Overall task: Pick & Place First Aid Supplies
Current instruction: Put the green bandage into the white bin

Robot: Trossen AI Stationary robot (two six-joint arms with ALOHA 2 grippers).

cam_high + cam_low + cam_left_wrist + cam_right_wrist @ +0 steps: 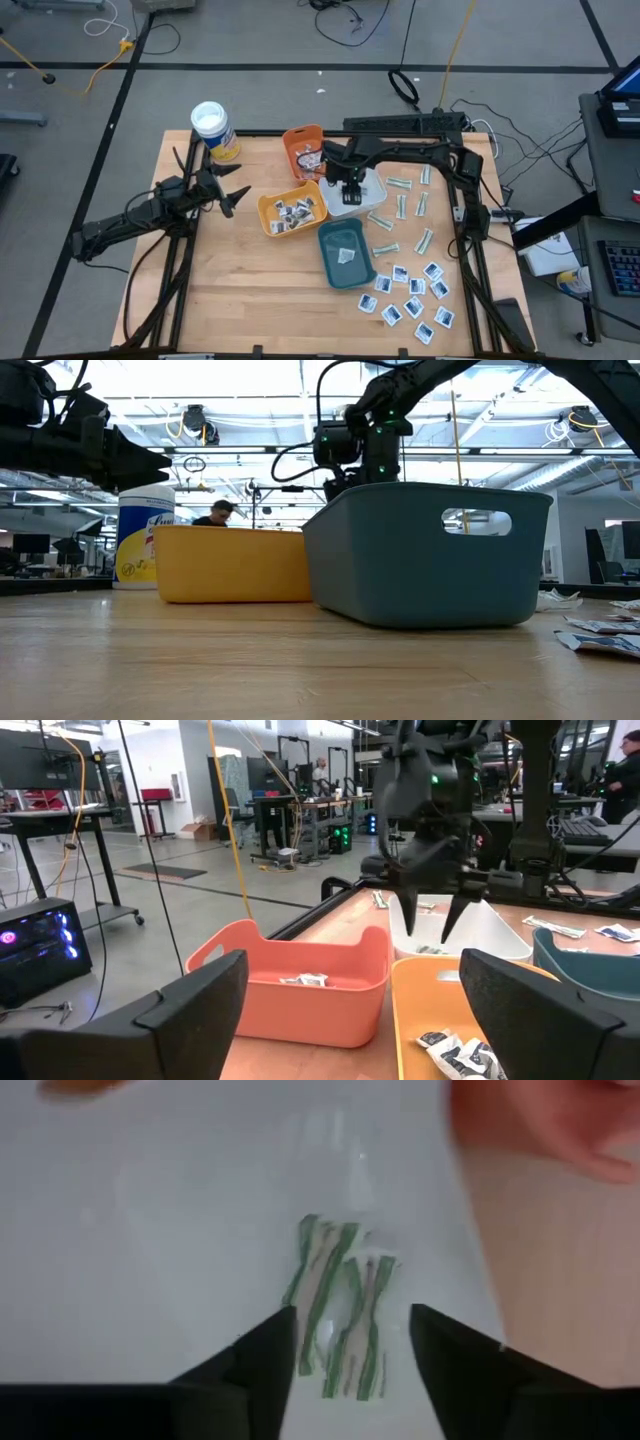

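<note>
The desk (250, 280) carries four trays close together in its middle: a teal tray (345, 253) nearest, a yellow tray (290, 210) to its left, a white tray (362, 192) behind it and an orange tray (303, 150) farthest. A white-lidded canister (213, 130) stands at the far left corner.

The right arm reaches from the right side to the middle, and the right claw (432, 910) hangs over the white tray with its tips pointing down. Its fingers (262, 1350) are spread apart and hold nothing. Under them some narrow green strips (338, 1308) lie flat on the white floor of the tray, free of the claw. I judge that the step in hand is the release of a strip into this tray.

To do it well, the claw should stay spread and go straight up, so that no strip sticks to a finger or is dragged over the rim. It should rise clear of the tray walls before it turns to the right.

More pale strips (405, 207) wait on the desk right of the white tray, and many square white sachets (413, 297) lie at the near right. Some sachets are in the yellow tray, one in the teal.

The left claw (228, 192) waits left of the yellow tray, spread wide and empty.
</note>
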